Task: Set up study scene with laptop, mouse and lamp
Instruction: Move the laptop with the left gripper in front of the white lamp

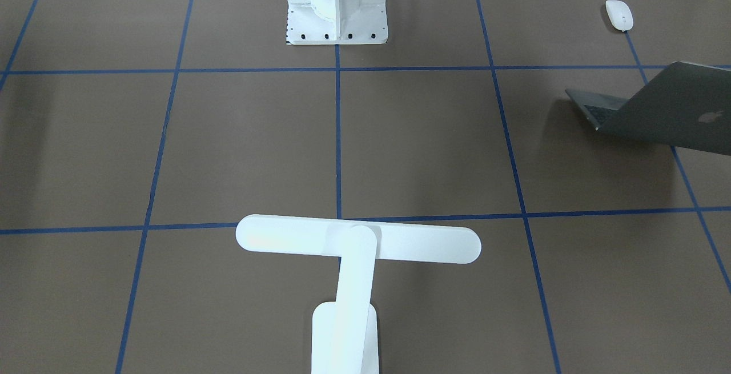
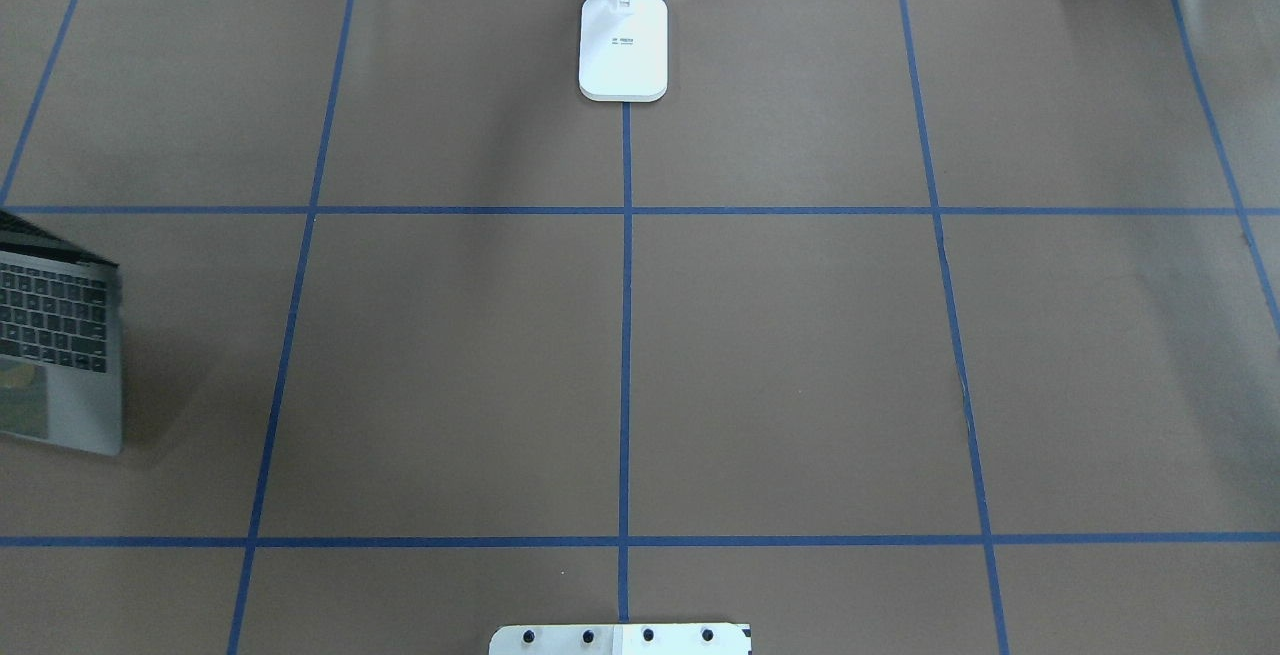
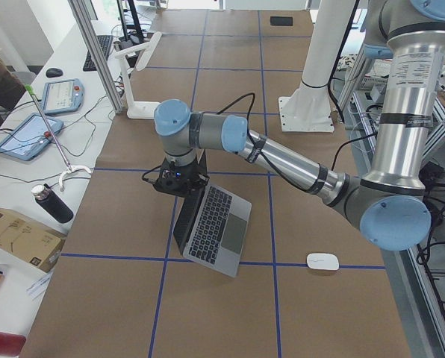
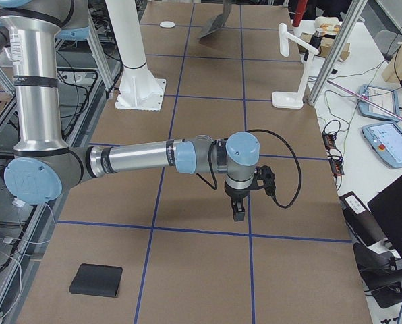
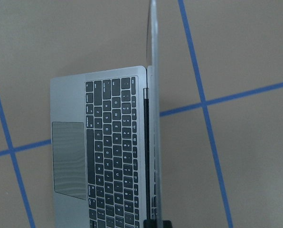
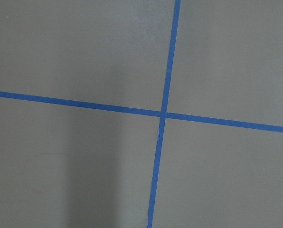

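Note:
The grey laptop hangs open from my left gripper above the table's left end, its lid close to upright. My left gripper is at the lid's top edge. In the left wrist view the lid runs edge-on down between the gripper's dark fingertips, which are shut on it. The white mouse lies on the robot's side of the laptop. The white lamp stands at the far middle edge, its base on the centre line. My right gripper points down over bare table; I cannot tell whether it is open or shut.
The white bolted pedestal stands at the robot's edge, mid-table. A black mouse pad lies near the table's right end. Tablets, cables and a bottle sit on the side bench beyond the far edge.

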Available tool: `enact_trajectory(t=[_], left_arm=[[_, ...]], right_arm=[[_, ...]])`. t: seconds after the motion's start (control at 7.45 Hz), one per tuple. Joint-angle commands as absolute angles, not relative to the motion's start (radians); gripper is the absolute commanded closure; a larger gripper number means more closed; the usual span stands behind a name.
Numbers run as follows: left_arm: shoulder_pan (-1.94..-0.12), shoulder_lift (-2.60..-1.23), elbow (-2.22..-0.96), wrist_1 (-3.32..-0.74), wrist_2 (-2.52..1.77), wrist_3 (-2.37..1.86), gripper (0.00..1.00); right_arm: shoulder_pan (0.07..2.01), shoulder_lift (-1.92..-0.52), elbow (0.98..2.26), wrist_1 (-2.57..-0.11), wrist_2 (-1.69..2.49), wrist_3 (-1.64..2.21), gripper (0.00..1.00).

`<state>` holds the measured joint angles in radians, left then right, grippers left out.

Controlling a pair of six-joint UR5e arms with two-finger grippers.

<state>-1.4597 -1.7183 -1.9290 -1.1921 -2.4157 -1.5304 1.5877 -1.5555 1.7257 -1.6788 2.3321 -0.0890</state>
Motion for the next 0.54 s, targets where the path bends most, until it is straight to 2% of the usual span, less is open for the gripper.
enact_trajectory(t=[0.0, 0.27, 0.4], left_arm=[[-1.271, -1.889, -1.933, -1.192, -2.415, -1.842, 1.00], [-1.119, -2.030, -1.901, -1.221, -2.395, -2.073, 1.00], [-1.083, -2.054, -1.884, -1.314, -2.392, -2.195, 1.00]], right_arm=[[1.588, -1.555, 1.726, -1.678, 2.332, -0.089, 0.00], [1.588, -1.555, 1.726, -1.678, 2.333, -0.089, 0.00], [1.588, -1.555, 1.726, -1.678, 2.335, -0.087, 0.00]])
